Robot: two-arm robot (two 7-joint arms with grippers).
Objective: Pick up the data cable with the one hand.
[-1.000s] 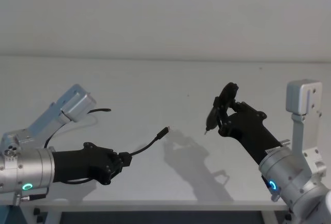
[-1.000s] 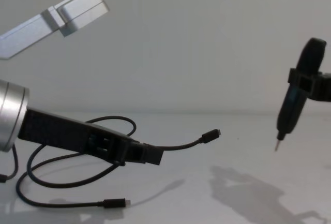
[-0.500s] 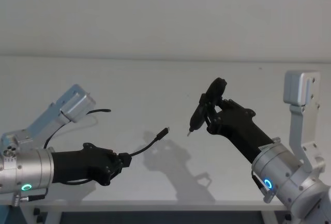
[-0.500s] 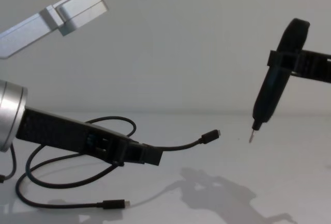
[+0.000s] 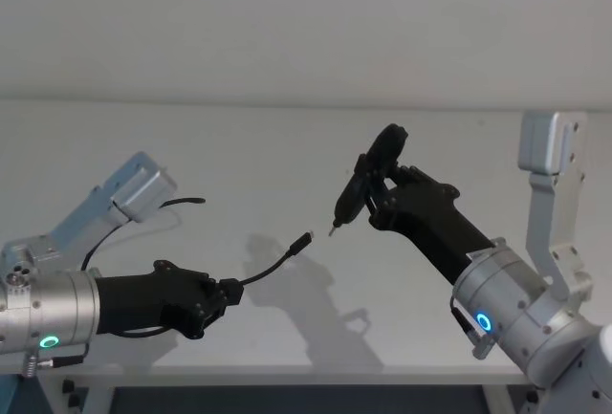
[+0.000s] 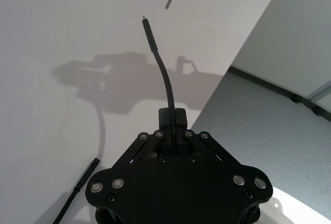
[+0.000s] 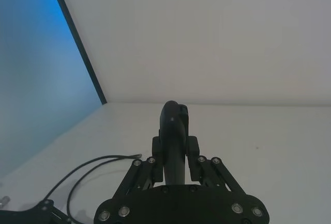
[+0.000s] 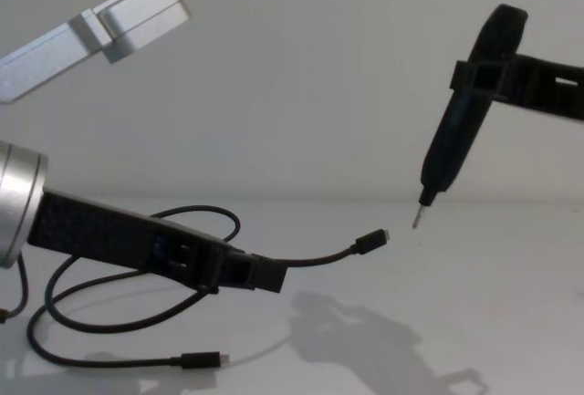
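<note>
Cable first: my left hand [image 8: 265, 274] is pinched tight on the data cable [image 8: 319, 256] a little way back from one plug, and that short end sticks out in the air, curving up toward the middle of the desk [image 5: 287, 156]. The plug at its tip [image 5: 304, 241] hangs free, not touching anything. So the picking up looks mostly done for that end. The rest of the cable loops behind my hand and lies on the desk, with the other plug [image 8: 203, 358] flat near the front edge, so a lot of it is not lifted yet. My right hand [image 5: 361, 189] is up high on the other side, clamped on a black pen-like tool [image 8: 453, 144] that points down, its small metal tip [image 8: 418, 215] close to the free plug but not touching it. I think the tip is a bit above the plug, though that is hard to judge.
</note>
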